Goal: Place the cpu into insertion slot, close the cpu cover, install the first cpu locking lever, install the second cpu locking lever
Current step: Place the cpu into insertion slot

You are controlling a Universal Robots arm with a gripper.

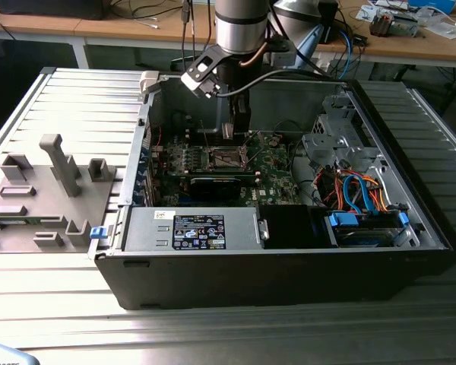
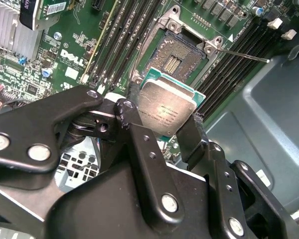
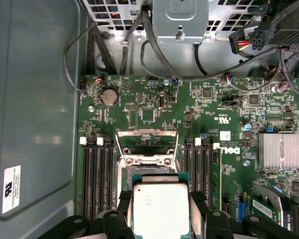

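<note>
The cpu point(image 2: 165, 110), a small square chip with a dull silver top, is held flat between my gripper's point(image 2: 162, 114) black fingers point(image 2: 131, 115). In the first wrist view the cpu point(image 3: 159, 209) hovers just short of the insertion slot point(image 3: 145, 170), covering part of it. The dark insertion slot point(image 2: 175, 56) lies bare, with nothing in it. The cpu cover point(image 3: 146, 135), a silvery frame, stands open on the slot's far side. A thin locking lever point(image 2: 244, 55) sticks out beside the slot. In the exterior view my gripper point(image 1: 238, 131) hangs inside the open computer case, above the green motherboard point(image 1: 277, 163).
Long black memory slots point(image 3: 100, 174) flank the socket on both sides. A finned heat sink point(image 3: 279, 150) and a black card point(image 1: 216, 185) lie nearby. Cables and a drive cage point(image 1: 330, 133) fill the case's right in the exterior view. A grey fixture tray point(image 1: 42, 182) sits outside, at the left.
</note>
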